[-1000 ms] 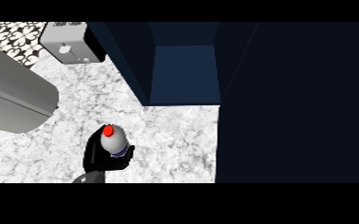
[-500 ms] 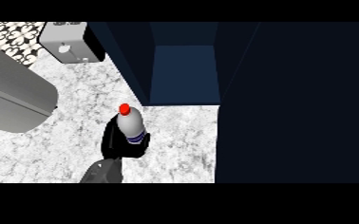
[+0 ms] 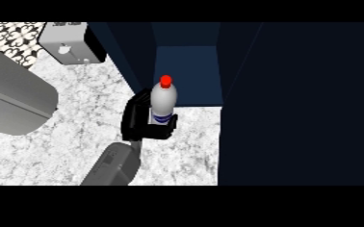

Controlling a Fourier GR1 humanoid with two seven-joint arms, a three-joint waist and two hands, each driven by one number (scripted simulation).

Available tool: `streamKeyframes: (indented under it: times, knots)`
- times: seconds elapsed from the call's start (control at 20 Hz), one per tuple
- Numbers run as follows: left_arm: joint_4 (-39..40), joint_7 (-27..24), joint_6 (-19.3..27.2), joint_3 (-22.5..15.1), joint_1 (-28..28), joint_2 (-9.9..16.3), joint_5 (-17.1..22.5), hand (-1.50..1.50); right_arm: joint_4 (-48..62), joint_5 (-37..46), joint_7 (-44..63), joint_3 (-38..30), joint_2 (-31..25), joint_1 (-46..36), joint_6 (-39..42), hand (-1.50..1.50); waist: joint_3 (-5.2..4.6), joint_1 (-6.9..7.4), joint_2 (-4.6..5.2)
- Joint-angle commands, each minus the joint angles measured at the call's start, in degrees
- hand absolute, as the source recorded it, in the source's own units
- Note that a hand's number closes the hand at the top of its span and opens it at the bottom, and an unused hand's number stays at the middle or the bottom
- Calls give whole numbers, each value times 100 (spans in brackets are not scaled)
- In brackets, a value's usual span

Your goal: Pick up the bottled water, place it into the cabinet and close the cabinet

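Note:
The bottled water (image 3: 162,103) is pale with a red cap and a blue label band. It stands upright in my left hand (image 3: 144,121), whose black fingers curl round its lower half. The grey forearm (image 3: 113,166) comes in from the lower edge. Hand and bottle are over the marble counter (image 3: 64,149), right at the mouth of the open dark blue cabinet (image 3: 190,77). The cap shows against the cabinet's inside. The bottle's base is hidden by the fingers. My right hand does not show.
The cabinet's dark door (image 3: 292,106) stands open and fills the right side. A grey box-shaped appliance (image 3: 68,43) sits at the back left against a patterned wall. A large rounded grey body (image 3: 21,101) takes up the left edge.
My left hand has carried the bottle away from the near counter, forward and to the right, up to the cabinet's opening. The bottle has stayed upright.

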Motion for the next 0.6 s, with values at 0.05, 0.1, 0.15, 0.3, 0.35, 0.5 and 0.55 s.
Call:
streamKeyframes:
  times: [0.05, 0.1, 0.15, 0.3, 0.35, 0.5, 0.55]
  knots:
    - [61, 636, 936, -391, -1078, -2, 187, 150, -144, -595, 57, -329, -82, -130, 115, -150, -2, -66, 30]
    - [-97, 764, 1014, -398, -1042, -2, 119, 150, -508, -769, 462, -336, -109, -51, 38, -150, -3, -14, 29]
    - [-114, 816, 1295, -561, -1213, -2, 310, 150, -464, -352, 104, -80, -1, 221, 91, -150, -5, -88, 14]
    - [281, 839, 1882, -947, -1713, -2, 446, 150, -455, -669, 260, -374, -49, 4, 85, -150, -5, -134, 43]
    - [327, 1150, 1864, -717, -2050, -2, 180, 150, -170, -649, 178, -382, -38, -171, 132, -150, -1, -71, 36]
    - [706, 1231, 2263, -937, -2348, -2, 425, 150, -474, -700, 109, -370, -72, 307, 280, -150, -4, -183, 34]
    - [734, 1219, 2435, -1191, -2332, -2, 585, 150, 11, -731, -6, -635, -109, -159, 310, -150, -2, -134, 43]
